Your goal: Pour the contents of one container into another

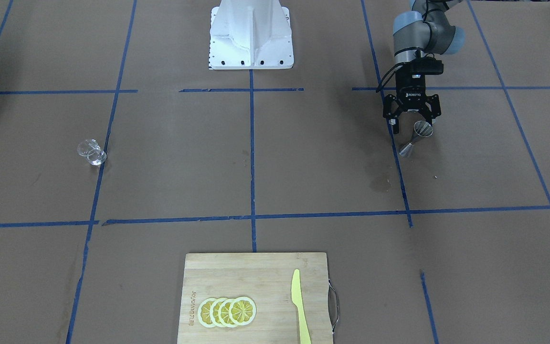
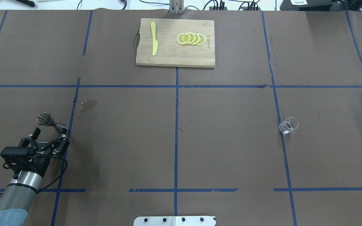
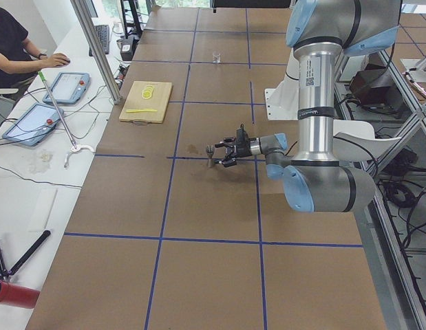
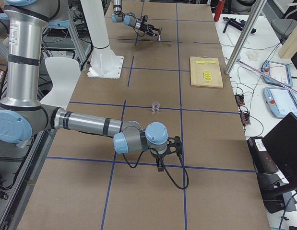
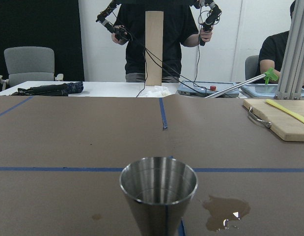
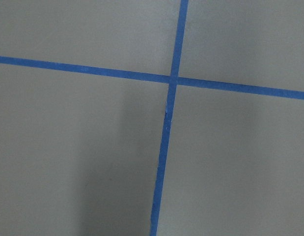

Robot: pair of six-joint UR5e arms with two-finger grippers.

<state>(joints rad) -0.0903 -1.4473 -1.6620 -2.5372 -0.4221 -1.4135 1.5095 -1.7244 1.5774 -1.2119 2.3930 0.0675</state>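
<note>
Front-facing view: the left gripper (image 1: 412,125) hangs low with its jaws spread wide and nothing clamped. The jigger (image 1: 416,138) stands upright just ahead of the fingertips, probably lined up for a grasp at its narrow waist. It is silver-grey steel, two cones joined, smooth and slippery-looking. The glass cup (image 1: 91,152) sits well apart on the other side of the tabletop (image 1: 303,167), beside a blue tape (image 1: 252,157) line. It is short, thick-walled and clear — how full it is cannot be told. The bamboo cutting board (image 1: 265,272) at the edge carries fanned lemon slices (image 1: 227,312) and a yellow knife (image 1: 300,306), away from both containers.

Overhead view: same layout, jigger in the left half and cup in the right. A dark wet patch (image 2: 90,104) stains the brown paper cover near the jigger.

Exterior left view: the near arm reaches out low, wrist about level, gripper facing the jigger side-on — a side approach suits the waist.

Exterior right view: the right gripper (image 4: 159,157) hovers over the tabletop, well short of the cup. It is open.

Left wrist view: the jigger's open cone fills the centre, brushed metal, rim level. A shiny puddle lies just beyond it.

Right wrist view: only matte paper and crossing tape, no cup.
</note>
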